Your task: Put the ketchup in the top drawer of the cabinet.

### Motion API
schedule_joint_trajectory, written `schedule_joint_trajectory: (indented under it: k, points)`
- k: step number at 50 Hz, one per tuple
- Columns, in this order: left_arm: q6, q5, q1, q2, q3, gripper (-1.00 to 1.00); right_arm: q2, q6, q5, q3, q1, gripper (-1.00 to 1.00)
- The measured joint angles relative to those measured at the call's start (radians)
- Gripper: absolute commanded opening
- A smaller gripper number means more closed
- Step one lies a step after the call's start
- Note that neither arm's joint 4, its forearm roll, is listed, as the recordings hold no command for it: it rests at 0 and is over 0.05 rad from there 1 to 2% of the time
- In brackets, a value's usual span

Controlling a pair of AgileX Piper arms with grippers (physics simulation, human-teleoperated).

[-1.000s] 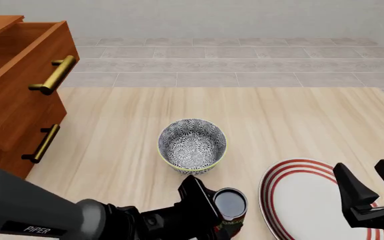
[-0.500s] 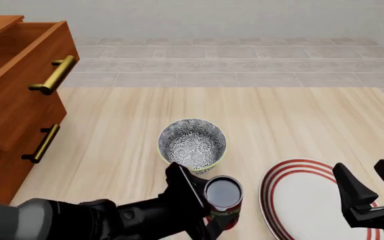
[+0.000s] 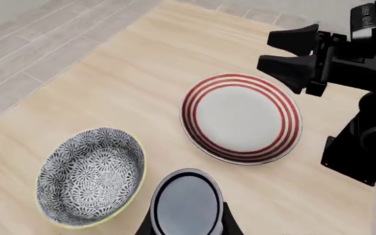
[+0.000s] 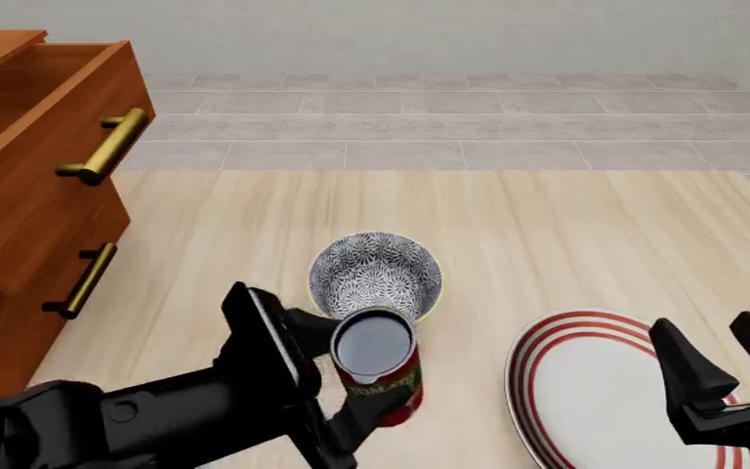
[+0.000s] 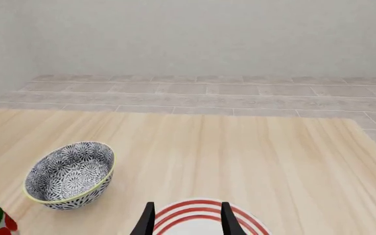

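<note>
The ketchup (image 4: 378, 366) sits clamped in the left tool (image 4: 336, 386), lifted off the worktop (image 4: 584, 244) near its near edge, so that it can be carried rather than slid. It is held by its sides with the dark grey top facing up, which keeps the red label and green band upright; that grip looks suited to lowering it straight into a drawer. From the left wrist view the can (image 3: 186, 205) fills the gap between the fingers, just beside the grey patterned bowl (image 3: 90, 176).

The bowl (image 4: 375, 278) stands just beyond the can, toward the middle of the worktop. The red-striped plate (image 4: 570, 391) lies at the near right corner.

The right tool (image 4: 729, 371) hovers over that plate with its fingers spread and gripping nothing, apparently parked out of the way.

The cabinet (image 4: 23, 234) stands at the left edge of the worktop. Its top drawer (image 4: 62, 127) is already pulled out, its cavity open upward, so the can likely needs only to travel left and away, rise over the drawer front and its brass bar handle (image 4: 104, 149), then descend inside.
</note>
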Motion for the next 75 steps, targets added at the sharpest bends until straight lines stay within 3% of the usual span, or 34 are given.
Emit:
schedule_joint_trajectory:
  k: [20,32,48,75]
  points:
    - [-0.021,0.243,0.117,-0.413,0.099,-1.0,-0.018,0.0,0.01,0.0,-0.004,1.0]
    - [-0.011,0.409,0.204,-0.601,0.099,-1.0,-0.014,0.0,0.008,0.0,-0.002,1.0]
    - [0.038,0.745,0.348,-0.809,-0.068,-1.0,-0.012,0.003,0.007,0.0,-0.001,1.0]
    - [0.106,1.167,0.536,-0.923,-0.411,-1.0,0.002,0.001,-0.001,0.0,-0.002,1.0]
